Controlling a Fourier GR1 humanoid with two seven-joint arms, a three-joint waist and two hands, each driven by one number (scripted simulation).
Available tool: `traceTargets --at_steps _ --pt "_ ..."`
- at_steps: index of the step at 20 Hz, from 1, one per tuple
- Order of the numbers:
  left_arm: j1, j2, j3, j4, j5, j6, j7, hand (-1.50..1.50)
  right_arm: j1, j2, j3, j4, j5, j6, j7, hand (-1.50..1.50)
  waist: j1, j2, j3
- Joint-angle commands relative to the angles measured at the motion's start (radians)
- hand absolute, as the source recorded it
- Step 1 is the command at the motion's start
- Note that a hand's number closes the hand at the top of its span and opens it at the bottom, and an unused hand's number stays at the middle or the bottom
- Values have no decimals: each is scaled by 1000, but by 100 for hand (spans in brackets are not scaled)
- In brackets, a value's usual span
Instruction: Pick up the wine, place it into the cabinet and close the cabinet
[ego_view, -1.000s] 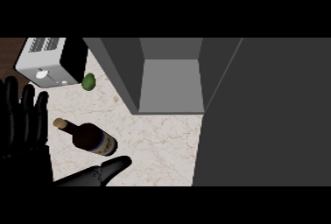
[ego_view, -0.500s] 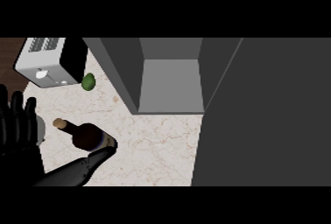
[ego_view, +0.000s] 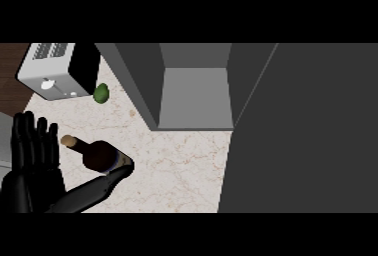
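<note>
left hand (ego_view: 103, 184) has slid in against the wine bottle (ego_view: 94, 154) lying on the counter (ego_view: 177, 160), grasp not discernible; fingers straight; cabinet (ego_view: 196, 85) open, pickup starting.

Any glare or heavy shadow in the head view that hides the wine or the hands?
Head view: no glare; lighting is flat. The wine reads clearly on the pale counter, its lower end partly hidden by the left hand. The black left hand stands out only by its outline.
</note>
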Motion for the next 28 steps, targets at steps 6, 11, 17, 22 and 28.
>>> traceTargets --at_steps 6,11,17,22,28 --pt "62 -7 79 173 170 -33 -256 -150 -66 -7 -17 -56 -63 -39 93 -150 2 0 0" --pt "182 -20 93 257 276 -115 -456 -150 48 5 -8 -94 -76 9 26 -150 5 1 1" --pt "113 -26 82 406 334 -81 -531 -150 -76 5 46 -116 -30 -65 151 -150 -3 -2 -1" --pt "125 -26 99 571 430 -139 -689 -150 -65 -7 -23 -53 -89 -23 73 -150 0 1 0" --pt "84 -21 219 688 477 -231 -743 -150 -11 10 20 -112 -37 -45 83 -150 0 1 0"
